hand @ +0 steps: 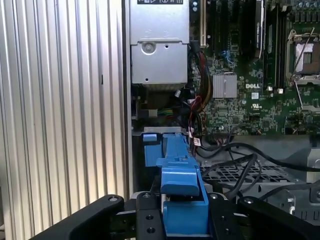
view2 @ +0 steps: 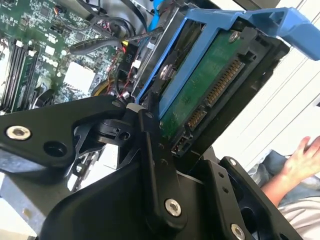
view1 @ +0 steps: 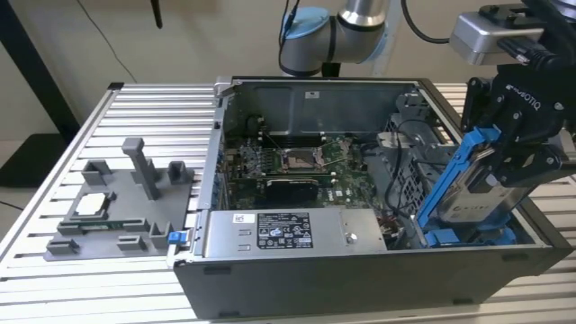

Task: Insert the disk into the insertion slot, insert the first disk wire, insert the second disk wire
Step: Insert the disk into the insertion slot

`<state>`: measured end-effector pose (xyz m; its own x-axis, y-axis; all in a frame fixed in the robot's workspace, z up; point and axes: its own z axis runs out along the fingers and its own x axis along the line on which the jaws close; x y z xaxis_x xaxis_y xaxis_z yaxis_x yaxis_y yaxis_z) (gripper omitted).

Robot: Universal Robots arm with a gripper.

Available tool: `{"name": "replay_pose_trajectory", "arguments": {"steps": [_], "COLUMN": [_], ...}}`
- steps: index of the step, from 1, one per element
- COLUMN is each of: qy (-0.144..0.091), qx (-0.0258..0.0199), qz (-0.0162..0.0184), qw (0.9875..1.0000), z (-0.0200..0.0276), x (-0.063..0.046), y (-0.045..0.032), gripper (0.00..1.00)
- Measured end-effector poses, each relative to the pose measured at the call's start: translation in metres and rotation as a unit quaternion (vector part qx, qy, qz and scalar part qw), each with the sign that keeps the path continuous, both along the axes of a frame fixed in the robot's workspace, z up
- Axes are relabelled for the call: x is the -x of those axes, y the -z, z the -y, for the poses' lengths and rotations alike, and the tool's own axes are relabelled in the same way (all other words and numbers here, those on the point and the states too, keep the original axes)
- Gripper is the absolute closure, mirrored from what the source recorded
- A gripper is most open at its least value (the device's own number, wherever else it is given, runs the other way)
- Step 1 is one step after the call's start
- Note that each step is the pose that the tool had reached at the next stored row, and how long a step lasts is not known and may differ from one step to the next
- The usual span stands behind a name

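- Black two-fingered claw (view1: 506, 154) hangs above the open grey sheet-metal computer case (view1: 360, 280), over the case's end on the exterior view's right.
- Its fingers (view2: 152, 135) are pinched on the silver-grey rectangular disk (view1: 481, 196) in a bright blue plastic carrier frame. They grip it by its upper part, one on each broad face.
- In the second wrist view, the disk's (view2: 200, 87) green circuit-board face and connector edge show between the fingers.
- The disk leans steeply, its top above the case rim and its lower end down inside the case.
- That lower end is at the mouth of the grey metal insertion slot (view1: 468, 237) with blue plastic parts, in the case's near corner; contact cannot be judged.
- A grey labelled power-supply box (view1: 293, 233) sits in the case beside the slot.
- A person's hand (view2: 306, 155) shows outside the case.
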<state>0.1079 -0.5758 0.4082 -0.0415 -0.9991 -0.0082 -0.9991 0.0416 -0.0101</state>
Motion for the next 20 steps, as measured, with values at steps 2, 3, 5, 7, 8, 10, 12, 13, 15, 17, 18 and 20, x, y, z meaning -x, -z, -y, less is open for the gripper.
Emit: {"name": "replay_pose_trajectory", "arguments": {"steps": [2, 3, 5, 7, 8, 10, 12, 13, 15, 17, 18, 20], "qy": [0.0, 0.0, 0.0, 0.0, 0.0, 0.0, 0.0, 0.0, 0.0, 0.0, 0.0, 0.0], "qx": [-0.0001, -0.0001, -0.0001, -0.0002, -0.0003, -0.0002, -0.0002, -0.0001, 0.0, -0.0001, -0.0001, -0.0001], "qz": [0.001, 0.0016, 0.002, 0.0021, 0.0021, 0.0022, 0.0022, 0.0022, 0.0022, 0.0022, 0.0022, 0.002], "qw": [1.0, 1.0, 1.0, 1.0, 1.0, 1.0, 1.0, 1.0, 1.0, 1.0, 1.0, 1.0], "z": [-0.0001, -0.0001, -0.0006, -0.0011, -0.0013, -0.0014, -0.0014, -0.0014, -0.0014, -0.0014, -0.0014, -0.0014], "x": [0.0, 0.0, 0.0, 0.0, 0.0, 0.0, 0.0, 0.0, 0.0, 0.0, 0.0, 0.0], "y": [0.0022, 0.0036, 0.0071, 0.0108, 0.0128, 0.0164, 0.0192, 0.0194, 0.0194, 0.0194, 0.0195, 0.0179], "gripper": [1.0, 1.0, 1.0, 1.0, 1.0, 1.0, 1.0, 1.0, 1.0, 0.0, 0.0, 0.0]}}
